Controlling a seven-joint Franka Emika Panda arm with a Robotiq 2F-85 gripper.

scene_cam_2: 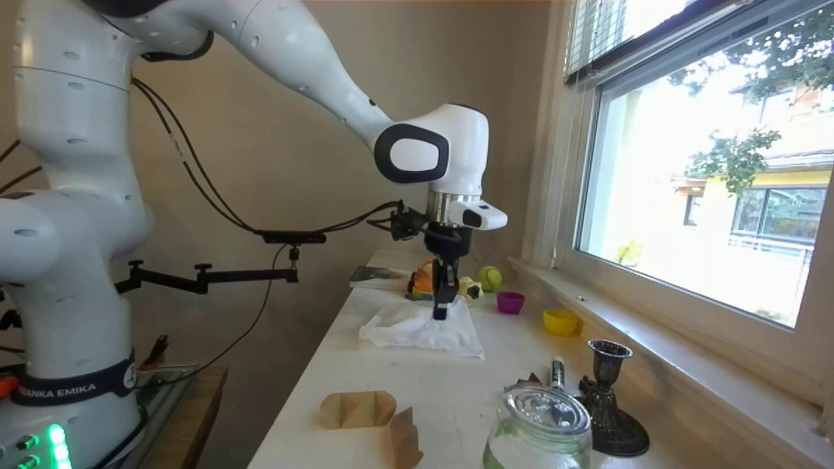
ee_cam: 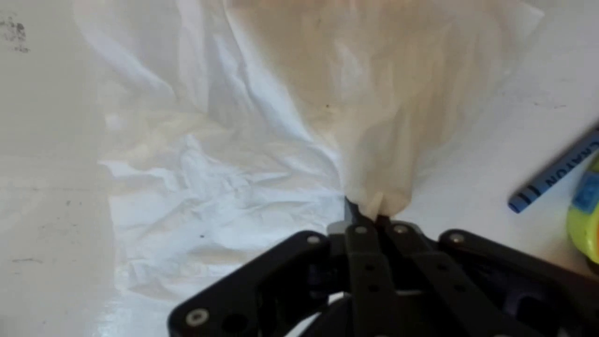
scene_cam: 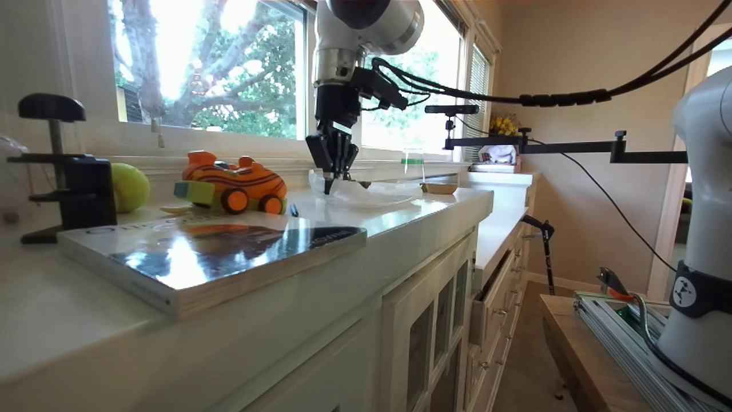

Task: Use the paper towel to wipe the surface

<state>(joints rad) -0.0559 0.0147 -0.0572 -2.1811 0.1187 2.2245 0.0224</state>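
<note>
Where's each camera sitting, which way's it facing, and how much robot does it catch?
An exterior view: low, by the book, facing along the counter; part of the arm, base and gripper show.
An exterior view: by the glass jar, facing roughly back toward the book; arm, base and gripper show.
Wrist view: above the gripper, facing down at the paper towel; no arm shows, just the gripper.
Both exterior views share the gripper, paper towel, orange toy car and tennis ball.

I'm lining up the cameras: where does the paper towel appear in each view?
In an exterior view: paper towel near the centre.
In an exterior view: paper towel below centre.
Wrist view: paper towel across the top and centre-left.
Shared landmark: the gripper, gripping it.
</note>
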